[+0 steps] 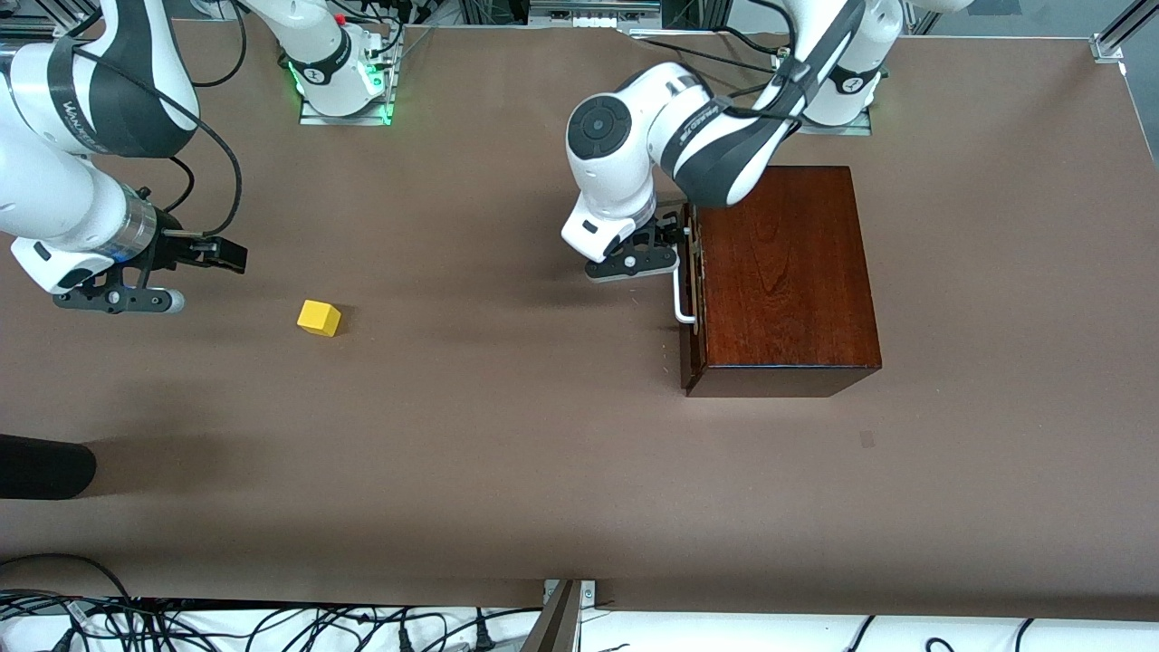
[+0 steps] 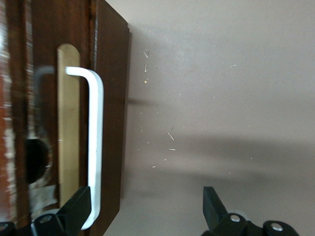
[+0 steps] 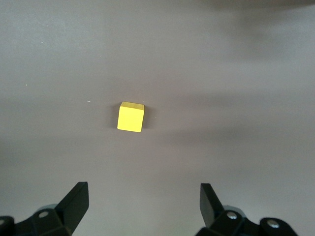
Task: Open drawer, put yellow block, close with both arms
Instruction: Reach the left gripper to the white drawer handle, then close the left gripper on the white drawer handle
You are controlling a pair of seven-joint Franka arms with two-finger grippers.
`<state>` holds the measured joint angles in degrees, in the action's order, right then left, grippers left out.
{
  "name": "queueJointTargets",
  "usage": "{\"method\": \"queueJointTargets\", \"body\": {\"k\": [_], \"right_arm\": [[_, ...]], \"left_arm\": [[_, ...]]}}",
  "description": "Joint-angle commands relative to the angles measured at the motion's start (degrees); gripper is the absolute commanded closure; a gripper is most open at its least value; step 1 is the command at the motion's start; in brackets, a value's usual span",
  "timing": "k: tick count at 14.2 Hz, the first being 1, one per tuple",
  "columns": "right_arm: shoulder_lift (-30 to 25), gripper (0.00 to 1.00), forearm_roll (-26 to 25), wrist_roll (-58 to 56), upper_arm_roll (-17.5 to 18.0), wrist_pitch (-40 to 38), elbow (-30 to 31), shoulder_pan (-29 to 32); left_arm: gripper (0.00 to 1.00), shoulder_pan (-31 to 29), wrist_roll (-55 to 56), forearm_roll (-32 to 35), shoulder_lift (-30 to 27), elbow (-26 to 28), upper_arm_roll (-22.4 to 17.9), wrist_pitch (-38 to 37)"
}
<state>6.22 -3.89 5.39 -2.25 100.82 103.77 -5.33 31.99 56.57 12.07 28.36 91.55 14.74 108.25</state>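
The reddish-brown wooden box (image 1: 783,272) stands toward the left arm's end of the table with its drawer (image 1: 690,299) shut. The white bar handle (image 1: 679,294) (image 2: 96,142) is on its dark front (image 2: 110,123). My left gripper (image 1: 676,237) (image 2: 145,206) is open at the end of the handle that is farther from the front camera, and the bar lies just inside one finger (image 2: 74,209). The yellow block (image 1: 319,318) (image 3: 131,117) sits on the table toward the right arm's end. My right gripper (image 1: 225,255) (image 3: 144,201) hangs open and empty over bare table beside the block.
The brown table (image 1: 507,453) stretches wide between block and box. A black rounded object (image 1: 41,466) juts in at the right arm's end, nearer the front camera. Cables (image 1: 226,625) run along the table's near edge. The arm bases (image 1: 344,81) stand along the farthest edge.
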Motion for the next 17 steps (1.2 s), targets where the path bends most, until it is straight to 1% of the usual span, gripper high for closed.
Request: {"method": "queueJointTargets", "body": {"k": [1, 4, 8, 11, 17], "right_arm": [[0.9, 0.00, 0.8, -0.5, -0.1, -0.9, -1.6, 0.1], [1.2, 0.00, 0.8, 0.1, -0.1, -0.9, -1.6, 0.0], [1.3, 0.00, 0.8, 0.1, 0.0, -0.9, -1.6, -0.1], [1.3, 0.00, 0.8, -0.1, 0.0, -0.9, -1.6, -0.2], [1.3, 0.00, 0.8, -0.1, 0.0, -1.0, -1.6, -0.2]], "left_arm": [[0.00, -0.1, 0.8, 4.3, 0.1, 1.6, 0.1, 1.2], [0.00, -0.1, 0.6, 6.1, 0.8, 1.6, 0.1, 1.9], [0.00, -0.2, 0.2, 6.5, 1.4, 1.6, -0.1, 3.6], [0.00, -0.3, 0.2, 9.3, 1.9, 2.5, -0.1, 4.9], [0.00, -0.6, -0.2, 9.3, 2.0, 3.4, -0.7, 5.2]]}}
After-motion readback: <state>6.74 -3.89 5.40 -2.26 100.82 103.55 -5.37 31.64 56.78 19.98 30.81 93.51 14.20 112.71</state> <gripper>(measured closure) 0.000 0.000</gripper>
